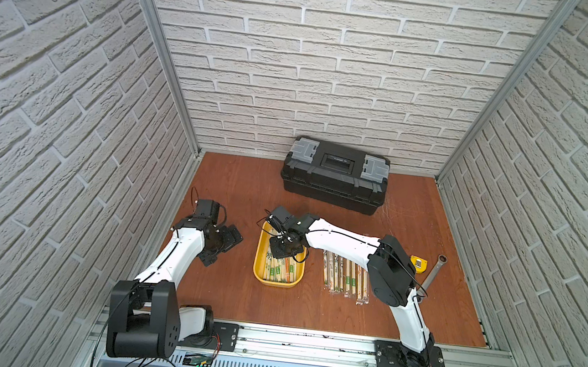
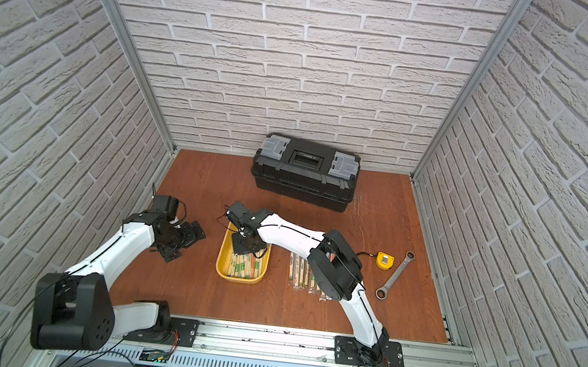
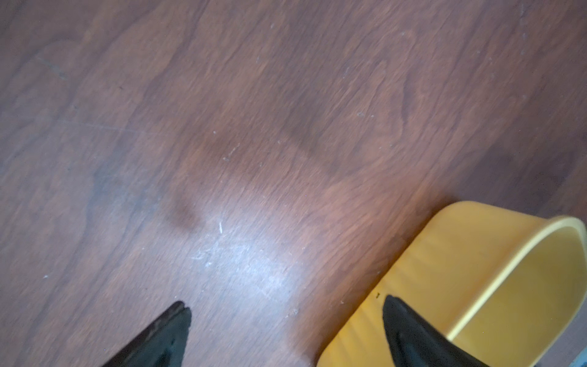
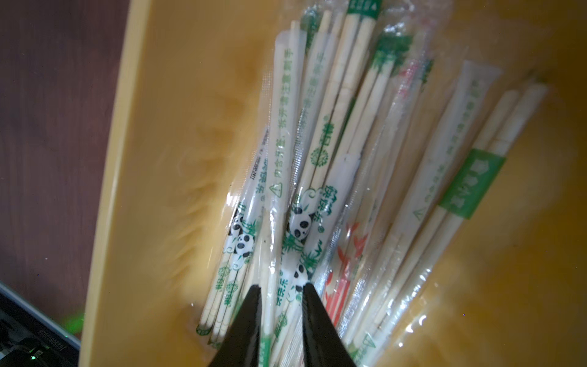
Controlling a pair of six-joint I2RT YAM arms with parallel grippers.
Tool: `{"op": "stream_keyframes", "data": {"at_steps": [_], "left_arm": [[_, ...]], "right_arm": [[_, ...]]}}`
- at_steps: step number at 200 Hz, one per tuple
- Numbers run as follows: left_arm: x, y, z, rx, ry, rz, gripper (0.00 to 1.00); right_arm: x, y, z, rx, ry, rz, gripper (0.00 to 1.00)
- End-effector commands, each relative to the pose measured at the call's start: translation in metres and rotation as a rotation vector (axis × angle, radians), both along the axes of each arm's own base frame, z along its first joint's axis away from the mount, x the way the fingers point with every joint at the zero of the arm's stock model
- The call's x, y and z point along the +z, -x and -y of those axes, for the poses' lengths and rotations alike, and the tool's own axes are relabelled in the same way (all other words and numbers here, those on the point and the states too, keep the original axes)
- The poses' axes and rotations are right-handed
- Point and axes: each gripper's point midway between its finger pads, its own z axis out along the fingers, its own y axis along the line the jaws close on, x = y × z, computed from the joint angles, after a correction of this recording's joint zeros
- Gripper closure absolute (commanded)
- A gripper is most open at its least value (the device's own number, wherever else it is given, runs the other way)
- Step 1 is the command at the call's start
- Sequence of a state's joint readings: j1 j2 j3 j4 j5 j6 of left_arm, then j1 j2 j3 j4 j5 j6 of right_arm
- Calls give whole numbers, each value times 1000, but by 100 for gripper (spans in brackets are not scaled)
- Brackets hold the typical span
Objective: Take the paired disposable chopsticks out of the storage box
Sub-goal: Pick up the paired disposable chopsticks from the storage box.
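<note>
The right wrist camera gives me what the top views hide: the right gripper (image 4: 282, 290), low in the frame, has its black tapered fingers narrowed around one glossy sleeved pair; whether they actually pinch it I cannot tell. The paired disposable chopsticks (image 4: 333, 133) are pale bamboo in crinkled clear plastic with green, orange-red and panda prints; they lie heaped in the storage box (image 4: 127, 165), a smooth yellow tray. The left wrist camera shows the left gripper (image 3: 286, 313) spread wide and holding nothing, one finger in front of the box's rounded outer wall at lower right. In both top views a row of sleeved pairs (image 1: 344, 277) lies on the reddish wood table (image 1: 236, 297), right of the box; higher in the frame, a ribbed black toolbox (image 1: 334, 175) sits at the brick wall.
</note>
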State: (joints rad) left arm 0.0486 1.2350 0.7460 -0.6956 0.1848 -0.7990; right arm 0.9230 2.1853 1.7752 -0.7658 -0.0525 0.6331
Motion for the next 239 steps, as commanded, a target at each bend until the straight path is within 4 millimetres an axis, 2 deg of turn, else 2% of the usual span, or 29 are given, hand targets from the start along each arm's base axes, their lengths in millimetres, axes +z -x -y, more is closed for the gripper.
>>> {"op": "stream_keyframes", "data": {"at_steps": [1, 108, 162, 207, 239], "left_arm": [[0, 2, -1, -10, 4, 9, 2], [-2, 3, 0, -5, 12, 7, 2], [-3, 3, 0, -5, 13, 7, 2], [-3, 2, 0, -4, 17, 5, 2], [-3, 1, 0, -4, 17, 6, 2]], "right_arm": [[0, 0, -1, 26, 28, 12, 75], [-19, 3, -8, 58, 77, -8, 74], [-7, 5, -10, 64, 75, 16, 74], [13, 5, -12, 64, 50, 50, 74], [13, 6, -14, 69, 46, 49, 74]]}}
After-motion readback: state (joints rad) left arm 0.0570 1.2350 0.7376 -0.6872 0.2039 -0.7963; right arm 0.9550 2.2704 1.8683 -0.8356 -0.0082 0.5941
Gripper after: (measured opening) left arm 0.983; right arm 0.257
